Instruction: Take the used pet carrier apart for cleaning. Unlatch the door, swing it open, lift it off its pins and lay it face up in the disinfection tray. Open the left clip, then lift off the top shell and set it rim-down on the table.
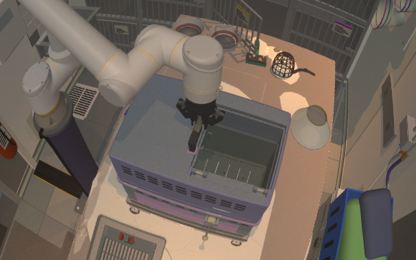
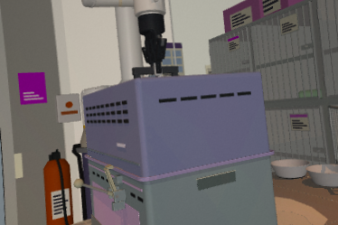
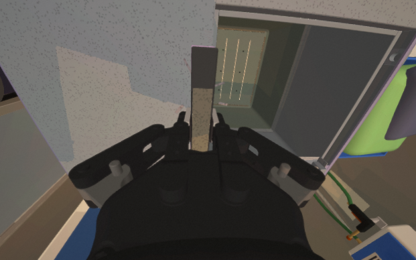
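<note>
The carrier's purple top shell (image 1: 164, 157) (image 2: 180, 125) sits on the grey lower shell, with a large rectangular opening (image 1: 237, 150) (image 3: 278, 87) in its roof. A dark handle bar (image 1: 194, 137) (image 3: 202, 97) stands on the roof at the opening's left edge, and my gripper (image 1: 198, 129) (image 2: 156, 69) (image 3: 201, 134) comes down from above and is closed on this handle. A clip with a pull cord (image 1: 211, 221) (image 2: 113, 184) hangs open on the carrier's near side. The door lies in the disinfection tray.
A blue bin with a green liner (image 1: 355, 228) (image 3: 378, 110) stands off the table's right corner. A cone collar (image 1: 311, 127) stands to the right of the carrier, and a wire muzzle (image 1: 283, 65) and two bowls (image 1: 207, 31) lie behind the carrier. The disinfection tray (image 1: 127, 241) sits in front.
</note>
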Robot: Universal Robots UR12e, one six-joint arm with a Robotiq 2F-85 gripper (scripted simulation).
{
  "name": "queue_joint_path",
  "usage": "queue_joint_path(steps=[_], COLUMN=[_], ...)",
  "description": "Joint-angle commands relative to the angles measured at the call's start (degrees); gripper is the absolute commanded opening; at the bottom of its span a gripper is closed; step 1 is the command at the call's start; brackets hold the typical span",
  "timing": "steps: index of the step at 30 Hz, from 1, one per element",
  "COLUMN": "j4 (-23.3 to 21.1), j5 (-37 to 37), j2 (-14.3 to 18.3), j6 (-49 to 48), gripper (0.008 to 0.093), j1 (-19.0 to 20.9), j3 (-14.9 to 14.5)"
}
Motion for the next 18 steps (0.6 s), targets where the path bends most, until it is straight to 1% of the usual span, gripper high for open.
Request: queue_joint_path(steps=[1,6,18], j4=[-0.1,-0.1,-0.1], j5=[0.0,0.0,0.0], j2=[0.0,0.0,0.0], j6=[0.0,0.0,0.0], gripper=[0.0185,0.0085,0.0080], j1=[0.0,0.0,0.0], j3=[0.0,0.0,0.0])
